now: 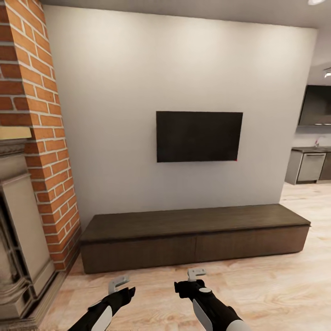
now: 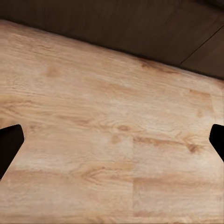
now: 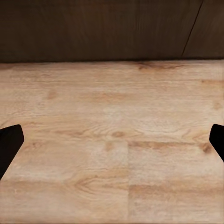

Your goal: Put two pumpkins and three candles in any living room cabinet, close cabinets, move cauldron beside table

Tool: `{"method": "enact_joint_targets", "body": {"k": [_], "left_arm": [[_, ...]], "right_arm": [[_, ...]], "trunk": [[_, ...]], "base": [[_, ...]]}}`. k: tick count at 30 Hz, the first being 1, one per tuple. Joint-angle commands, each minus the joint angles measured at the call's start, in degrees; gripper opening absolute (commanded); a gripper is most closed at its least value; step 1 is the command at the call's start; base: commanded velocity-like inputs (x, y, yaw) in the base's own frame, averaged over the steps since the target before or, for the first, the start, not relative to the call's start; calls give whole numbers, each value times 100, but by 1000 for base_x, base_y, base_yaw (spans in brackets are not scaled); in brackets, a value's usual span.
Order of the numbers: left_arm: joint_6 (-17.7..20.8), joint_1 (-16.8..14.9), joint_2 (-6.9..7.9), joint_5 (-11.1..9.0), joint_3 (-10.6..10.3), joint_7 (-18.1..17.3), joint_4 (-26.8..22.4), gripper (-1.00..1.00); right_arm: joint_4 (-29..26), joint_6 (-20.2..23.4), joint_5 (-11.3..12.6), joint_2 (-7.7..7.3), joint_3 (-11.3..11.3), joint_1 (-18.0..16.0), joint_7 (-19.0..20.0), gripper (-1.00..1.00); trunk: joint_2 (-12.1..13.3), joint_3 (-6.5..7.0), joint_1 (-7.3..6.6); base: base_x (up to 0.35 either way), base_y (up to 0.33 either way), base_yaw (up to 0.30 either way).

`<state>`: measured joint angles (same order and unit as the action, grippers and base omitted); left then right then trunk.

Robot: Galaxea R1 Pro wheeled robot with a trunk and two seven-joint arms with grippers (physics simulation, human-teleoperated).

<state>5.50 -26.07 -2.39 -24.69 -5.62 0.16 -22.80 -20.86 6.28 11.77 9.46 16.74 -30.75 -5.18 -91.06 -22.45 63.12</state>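
The long, low dark-brown cabinet point(image 1: 193, 224) stands against the grey wall straight ahead, its flat top bare and both plain front panels flush and shut. My left gripper point(image 1: 118, 282) and right gripper point(image 1: 196, 274) hang low over the wood floor a short way in front of it, both open and holding nothing. The left wrist view has the left gripper point(image 2: 112, 144) spread wide above floorboards, with the cabinet's front point(image 2: 140, 23) beyond. In the right wrist view the right gripper point(image 3: 112, 144) is equally wide, facing the cabinet's front point(image 3: 93, 28) and its panel seam.
A black television point(image 1: 198, 136) hangs on the wall above the cabinet. A brick chimney point(image 1: 41, 128) and stone fireplace surround point(image 1: 23, 239) jut out at the left. Kitchen units point(image 1: 310, 166) show past the wall's right end, across open wood floor point(image 1: 285, 285).
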Motion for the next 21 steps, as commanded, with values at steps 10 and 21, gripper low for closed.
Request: {"method": "enact_joint_targets", "body": {"k": [10,21], "left_arm": [[22,-4,2,-36,-17,2,-5,100],[14,-4,2,-36,-23,2,-5,100]], "right_arm": [[-15,27,54,-6,49,-1,-42,100],[-15,23,54,-6,49,-1,-39,100]], "trunk": [[-4,26,0],[-4,62,0]], "base": [[175,-155,253],[307,-20,253]]}}
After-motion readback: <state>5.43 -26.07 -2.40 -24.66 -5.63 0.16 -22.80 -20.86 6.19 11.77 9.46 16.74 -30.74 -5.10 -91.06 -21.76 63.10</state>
